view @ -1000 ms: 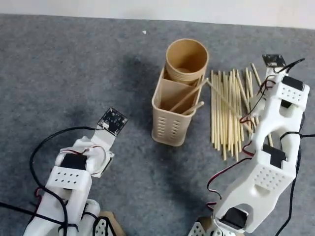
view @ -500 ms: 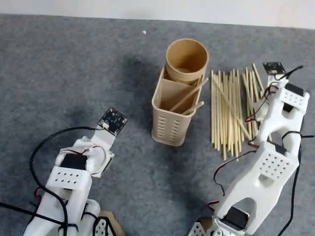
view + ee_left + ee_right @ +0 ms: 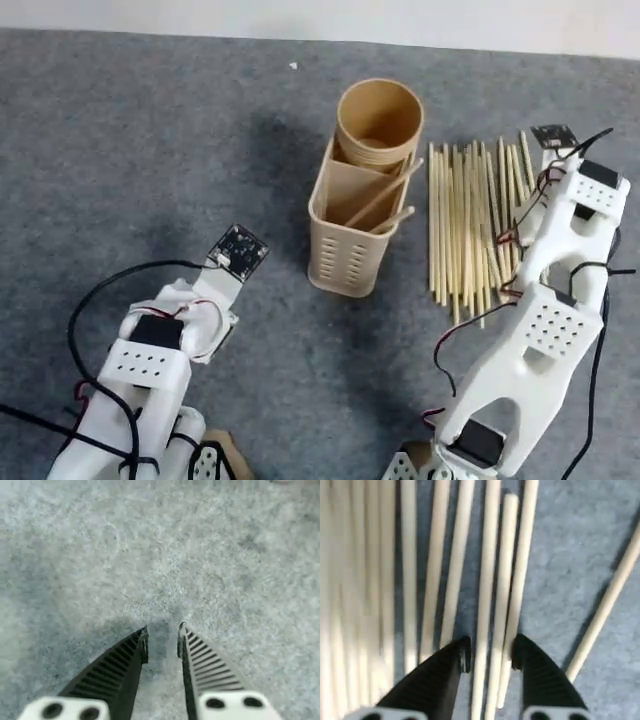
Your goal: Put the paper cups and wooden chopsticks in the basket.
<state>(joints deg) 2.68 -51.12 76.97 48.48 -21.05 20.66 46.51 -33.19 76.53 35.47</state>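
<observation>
Tech A: Right arm [image 3: 545, 330] has folded in over the last second, and its wrist now sits a little nearer its base along the outer side of the loose chopsticks [image 3: 465, 225]. One stick that lay slantwise across that pile is now closer to parallel with the rest. Left arm [image 3: 150, 360] has edged slightly toward the basket [image 3: 340, 262].

Tech B: State of the right tool [image 3: 490, 655]?

Tech A: Narrow opening, jaws down at the bench [image 3: 150, 130]. Three sticks [image 3: 495, 580] run between the jaws. Whether the jaws press on them cannot be told. More sticks lie side by side just beyond one jaw. A stray stick [image 3: 605, 605] lies at an angle, apart, on the other side.

Tech B: Left tool [image 3: 162, 640]?

Tech A: Narrow opening, nothing between the jaws. It sits low over the bare grey bench covering, well apart from the basket.

Tech B: Location of the task items?

Tech A: Basket stands upright at mid-bench, between the two arms. Paper cups [image 3: 380, 115] are stacked in its far compartment, open end up. Leaning chopsticks [image 3: 385, 195], two of them, rest in the middle part of the basket, with their upper ends over the rim toward the pile. Loose chopsticks lie flat on the bench, just beside the basket on the right arm's side, roughly parallel to one another.
</observation>
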